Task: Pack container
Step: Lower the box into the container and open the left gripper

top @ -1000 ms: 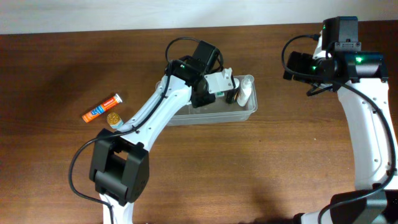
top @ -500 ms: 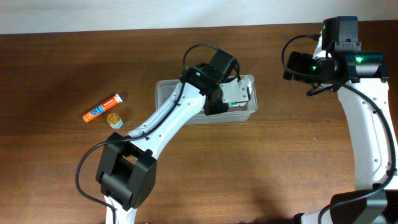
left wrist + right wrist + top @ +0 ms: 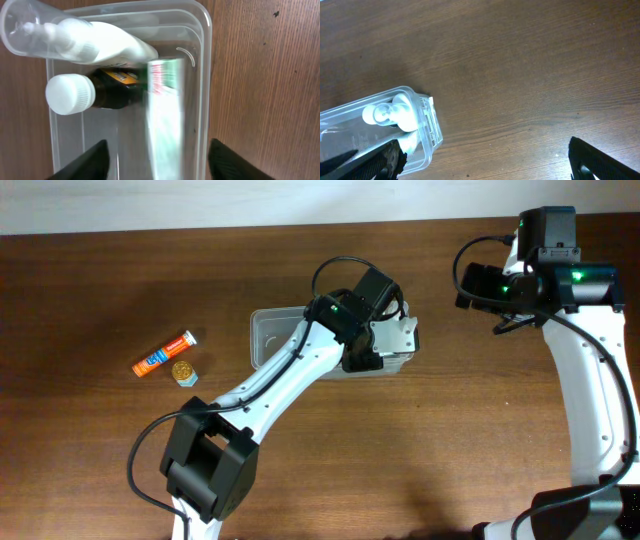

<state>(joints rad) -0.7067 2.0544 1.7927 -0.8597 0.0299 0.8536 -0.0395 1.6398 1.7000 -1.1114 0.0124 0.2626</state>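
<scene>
container (image 3: 270,335): clear plastic tub sitting on the desk (image 3: 100,280), and the left arm is hanging over its right end so you only see the left part from above
left fingers (image 3: 92,162): right over the container, spread apart, not clamped on anything
tube (image 3: 165,125): green and white, inside the container along one long wall, below the gap between the left fingers; it's blurry, so can't tell if it's lying flat
spray bottle (image 3: 100,40): white, lying inside the container at one end
dark bottle (image 3: 115,92): white cap, on its side in the container, just beside the spray bottle
right fingers (image 3: 600,160): wide apart, nothing in them, off to the right of the container over bare desk
orange tube (image 3: 163,353): on the desk well left of the container
little round jar (image 3: 183,370): just beside the orange tube, also well left of the container
</scene>
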